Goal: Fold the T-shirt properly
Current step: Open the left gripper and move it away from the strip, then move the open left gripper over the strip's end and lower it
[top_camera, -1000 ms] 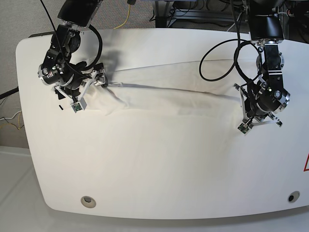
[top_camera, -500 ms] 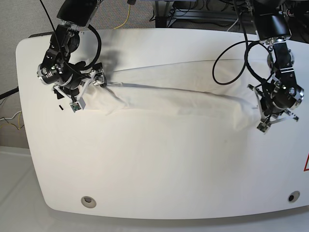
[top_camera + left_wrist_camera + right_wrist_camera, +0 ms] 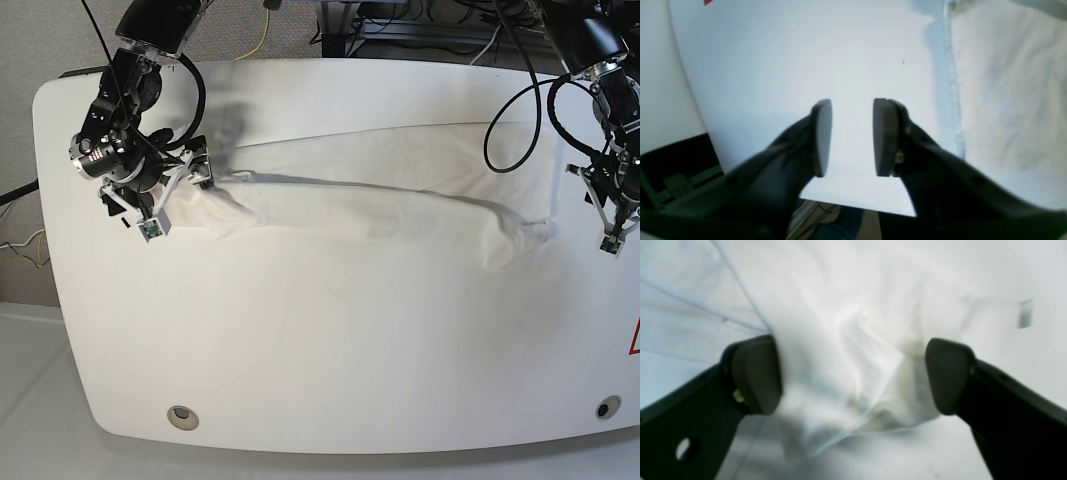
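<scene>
From the onlooker's left, the right hand hangs over one end of the T-shirt, fingers spread wide around bunched cloth but pinching none, seemingly poised to gather that corner. The shirt lies stretched in a long, rumpled band across the white tabletop, apparently drawn lengthwise for a fold. At far right, the left hand sits just past the other end, parted over bare tabletop, holding nothing. The shirt's prints and tag cannot be made out, and white-on-white blurs its edges.
</scene>
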### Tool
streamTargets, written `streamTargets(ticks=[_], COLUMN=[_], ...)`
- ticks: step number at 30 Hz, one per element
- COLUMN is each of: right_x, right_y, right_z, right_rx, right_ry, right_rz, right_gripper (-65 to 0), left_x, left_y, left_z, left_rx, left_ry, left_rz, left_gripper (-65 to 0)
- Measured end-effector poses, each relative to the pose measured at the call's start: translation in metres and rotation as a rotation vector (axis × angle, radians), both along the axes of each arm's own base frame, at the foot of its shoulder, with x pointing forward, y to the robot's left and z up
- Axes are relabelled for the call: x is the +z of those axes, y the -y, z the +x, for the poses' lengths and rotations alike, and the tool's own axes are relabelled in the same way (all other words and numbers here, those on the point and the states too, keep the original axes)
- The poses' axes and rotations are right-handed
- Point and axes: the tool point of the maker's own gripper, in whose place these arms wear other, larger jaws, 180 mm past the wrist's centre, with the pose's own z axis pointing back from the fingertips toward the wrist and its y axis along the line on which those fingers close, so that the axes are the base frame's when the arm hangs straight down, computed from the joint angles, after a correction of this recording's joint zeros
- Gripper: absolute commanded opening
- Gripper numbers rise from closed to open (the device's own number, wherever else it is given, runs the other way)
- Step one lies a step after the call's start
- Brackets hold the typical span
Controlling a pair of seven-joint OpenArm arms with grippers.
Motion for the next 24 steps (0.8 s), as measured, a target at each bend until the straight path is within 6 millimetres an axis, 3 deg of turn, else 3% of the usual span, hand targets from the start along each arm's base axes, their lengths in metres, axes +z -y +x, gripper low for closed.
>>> streamTargets(ticks=[6, 16, 24], right_x=[0.02, 0.025, 0.023], right_y=[0.003, 0.013, 0.015], right_z=[0.008, 0.007, 0.003], right_rx=[0.002, 0.004, 0.005], right_ry=[0.034, 0.041, 0.03], right_rz=[-0.039, -0.074, -0.081], right_gripper=[-0.8, -0.8, -0.8], left_x=[-0.004, -0.012, -0.05], left_y=[-0.003, -0.01, -0.005], left_z=[-0.007, -0.02, -0.026], left_rx=[0.008, 0.058, 0.085], left_ry=[-0.018, -0.016, -0.067], left_rz=[0.002, -0.023, -0.134], left_gripper=[-39.3, -39.3, -39.3])
